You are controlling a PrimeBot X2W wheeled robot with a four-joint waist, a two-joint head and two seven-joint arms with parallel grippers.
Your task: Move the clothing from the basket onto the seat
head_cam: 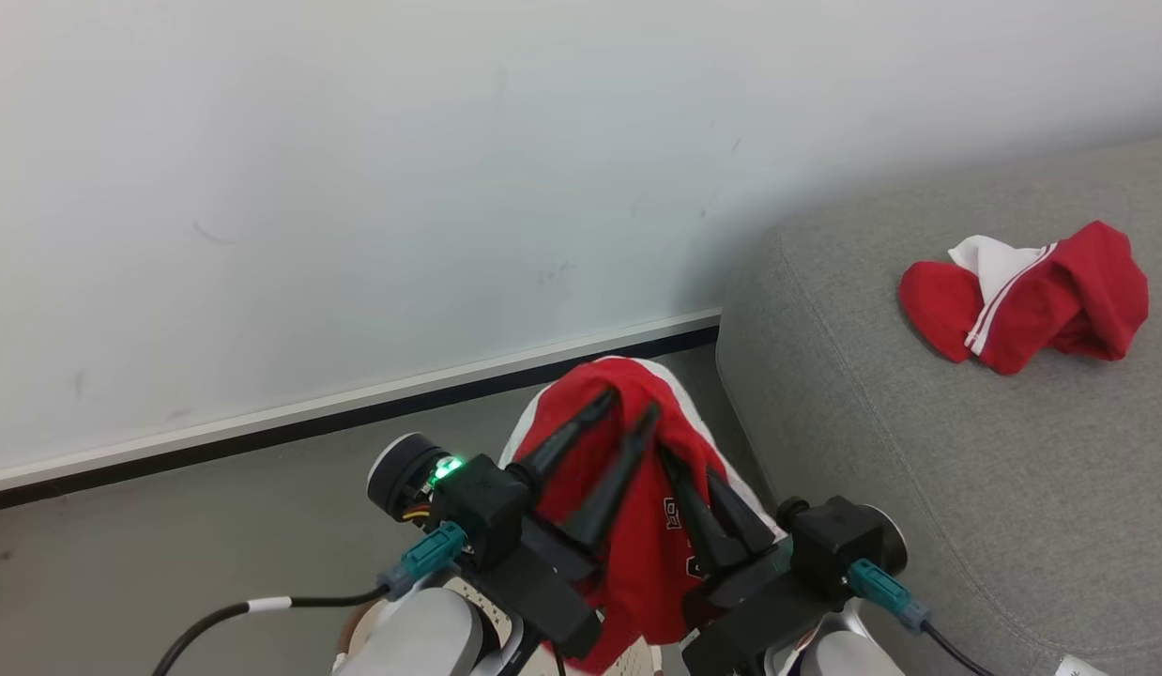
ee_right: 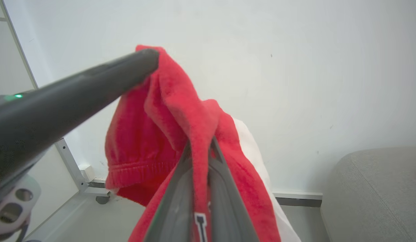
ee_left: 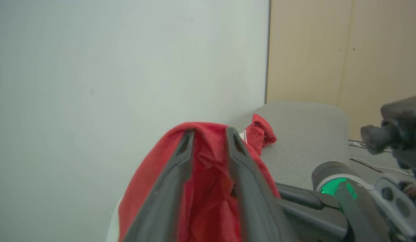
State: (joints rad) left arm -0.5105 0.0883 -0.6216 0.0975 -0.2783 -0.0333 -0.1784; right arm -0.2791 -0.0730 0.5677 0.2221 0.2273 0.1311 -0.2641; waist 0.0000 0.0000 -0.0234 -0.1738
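I hold a red garment point(head_cam: 637, 545) with white parts up in front of me. My right gripper point(head_cam: 686, 467) is shut on a fold of it, its fingertips pinched together in the right wrist view point(ee_right: 198, 144). The cloth hangs over and between the fingertips of my left gripper point(head_cam: 628, 408), which stand a little apart in the left wrist view point(ee_left: 210, 134). Another red-and-white garment point(head_cam: 1032, 296) lies crumpled on the grey seat point(head_cam: 966, 469) to the right. Under the garment a patch of perforated white plastic point(head_cam: 630, 663) shows; the rest of the basket is hidden.
A pale wall point(head_cam: 356, 188) with a white and dark skirting strip point(head_cam: 356, 408) runs close ahead. Grey floor point(head_cam: 168, 545) lies to the left. The seat's rounded corner point(head_cam: 750, 310) meets the wall. A beige panel point(ee_left: 345, 50) stands behind the seat.
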